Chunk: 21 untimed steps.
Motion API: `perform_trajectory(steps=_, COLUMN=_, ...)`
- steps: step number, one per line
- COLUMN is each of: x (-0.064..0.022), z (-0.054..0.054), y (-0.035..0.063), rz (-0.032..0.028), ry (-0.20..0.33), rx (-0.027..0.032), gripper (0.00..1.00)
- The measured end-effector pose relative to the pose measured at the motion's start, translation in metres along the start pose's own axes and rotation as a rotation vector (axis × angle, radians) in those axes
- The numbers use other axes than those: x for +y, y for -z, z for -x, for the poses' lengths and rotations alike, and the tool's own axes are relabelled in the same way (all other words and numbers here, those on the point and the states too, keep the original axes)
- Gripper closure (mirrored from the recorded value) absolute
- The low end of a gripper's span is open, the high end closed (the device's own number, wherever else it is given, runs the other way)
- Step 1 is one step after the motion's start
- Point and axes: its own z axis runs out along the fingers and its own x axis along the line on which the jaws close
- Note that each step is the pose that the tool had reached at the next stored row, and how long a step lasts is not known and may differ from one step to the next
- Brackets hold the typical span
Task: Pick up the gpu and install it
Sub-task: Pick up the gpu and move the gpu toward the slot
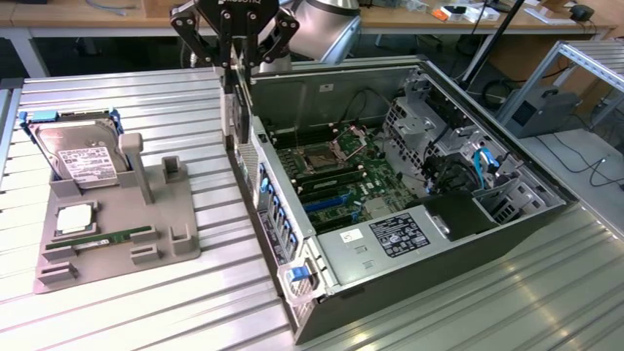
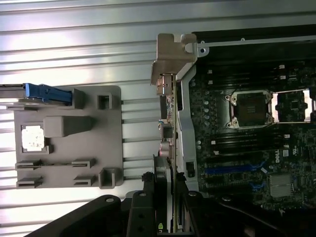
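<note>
On the exterior view's left, a grey holder [image 1: 166,245] carries 1 upright hard drive [image 1: 83,157], a processor chip [image 1: 76,219] and a memory stick [image 1: 107,239]. Next, the gripper [image 1: 237,69] is clamped on the gpu [image 1: 234,117], which hangs thin and edge-on at the open computer case's [image 1: 458,248] near wall

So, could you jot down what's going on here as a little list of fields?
holding: gripper shut on the gpu
gpu position: hanging upright over the open computer case's edge, not seated in the motherboard
grey holder: carries a hard drive and a memory stick
</note>
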Motion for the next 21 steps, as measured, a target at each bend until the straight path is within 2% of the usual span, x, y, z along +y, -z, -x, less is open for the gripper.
perform_trajectory(steps=3, x=0.0005, z=0.006, y=-0.0002, rz=-0.0005, ry=0.000, rx=0.0000, gripper=0.73)
perform_trajectory(steps=21, x=0.0021, z=0.028, y=-0.0008, rz=-0.0019, ry=0.000, rx=-0.0001, gripper=0.73)
